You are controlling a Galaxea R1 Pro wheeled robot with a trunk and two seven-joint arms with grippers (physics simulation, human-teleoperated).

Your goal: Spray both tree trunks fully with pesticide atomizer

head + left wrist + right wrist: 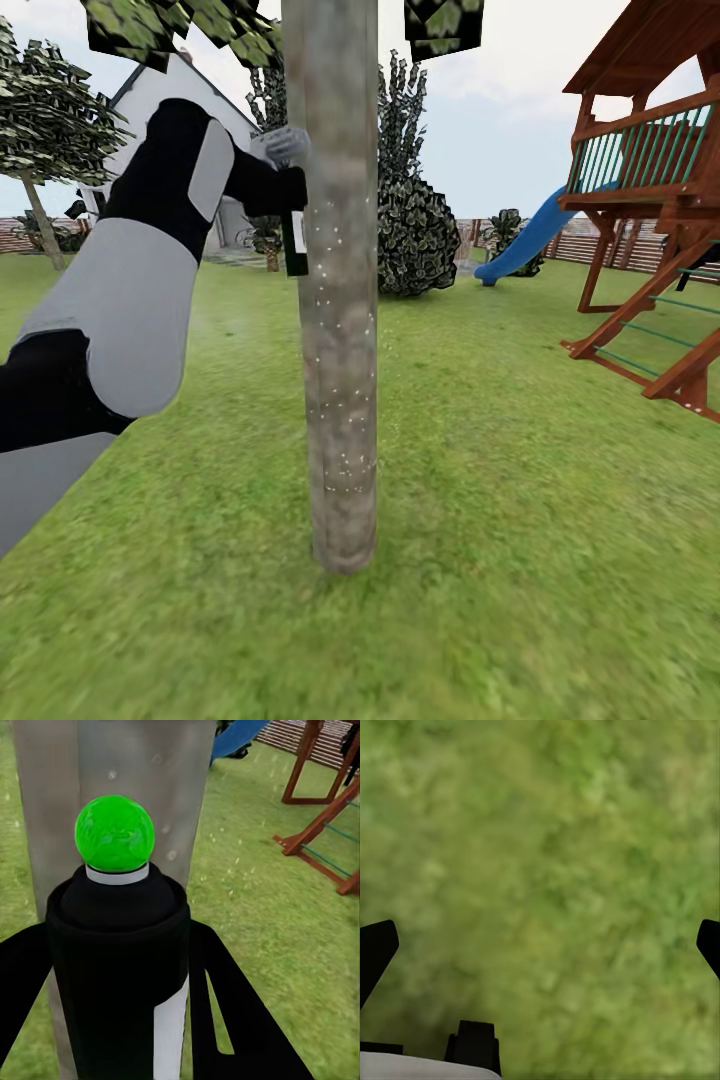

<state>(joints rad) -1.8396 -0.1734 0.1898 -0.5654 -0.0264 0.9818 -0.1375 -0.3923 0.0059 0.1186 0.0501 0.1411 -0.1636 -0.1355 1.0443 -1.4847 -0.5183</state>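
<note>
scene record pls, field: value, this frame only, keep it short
setting: green lawn, wooden playset with blue slide
left gripper: shut on the atomizer, raised beside the tree trunk
atomizer: dark bottle, green ball top close to the trunk; contact unclear
trunk: white specks scattered over its bark
right gripper: open, empty, grass beyond it
second tree: far off across the lawn, leaning trunk

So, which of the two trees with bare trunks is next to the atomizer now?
The near tree in the middle of the head view; the left gripper holds the atomizer right beside its white-speckled trunk. The other tree stands far off.
</note>
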